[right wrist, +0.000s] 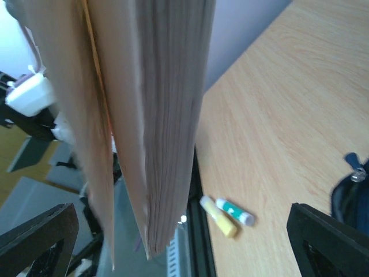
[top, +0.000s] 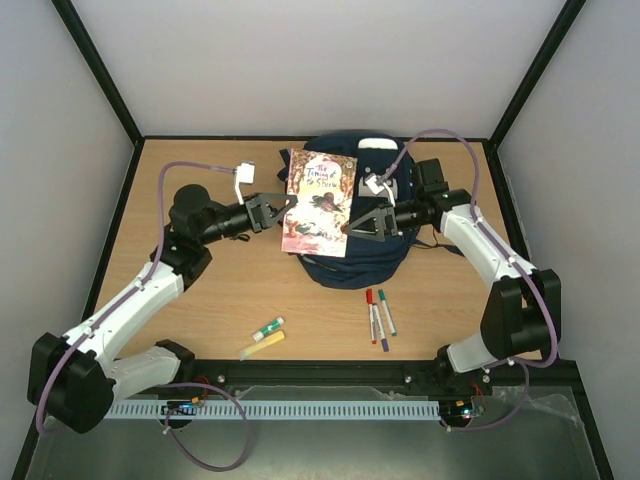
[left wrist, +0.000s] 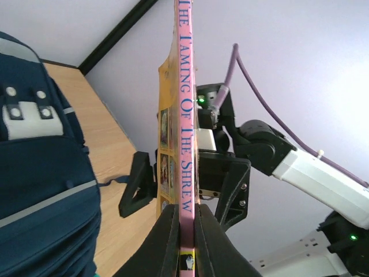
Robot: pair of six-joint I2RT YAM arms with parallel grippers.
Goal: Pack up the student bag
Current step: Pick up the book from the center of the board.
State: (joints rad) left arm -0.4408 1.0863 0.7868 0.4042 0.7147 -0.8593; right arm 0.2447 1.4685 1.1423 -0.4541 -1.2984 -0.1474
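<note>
The student bag (top: 362,266) lies navy-blue at the back middle of the table; its grey-white patch and white stripes show in the left wrist view (left wrist: 40,173). A paperback book (top: 320,203) hangs over the bag. My left gripper (top: 288,206) is shut on the book's pink spine (left wrist: 185,115), one pad on each side (left wrist: 185,213). My right gripper (top: 354,224) stands open at the book's opposite edge, its fingers (left wrist: 137,186) wide on either side without touching. In the right wrist view the fanned page edges (right wrist: 167,115) hang between that gripper's (right wrist: 181,234) spread fingers.
Three markers (top: 378,318) lie on the wood in front of the bag. A green-and-white stick (top: 268,327) and a yellow stick (top: 261,346) lie near the front edge, left of centre, and show again in the right wrist view (right wrist: 228,212). A black rail (top: 330,372) runs along the near edge.
</note>
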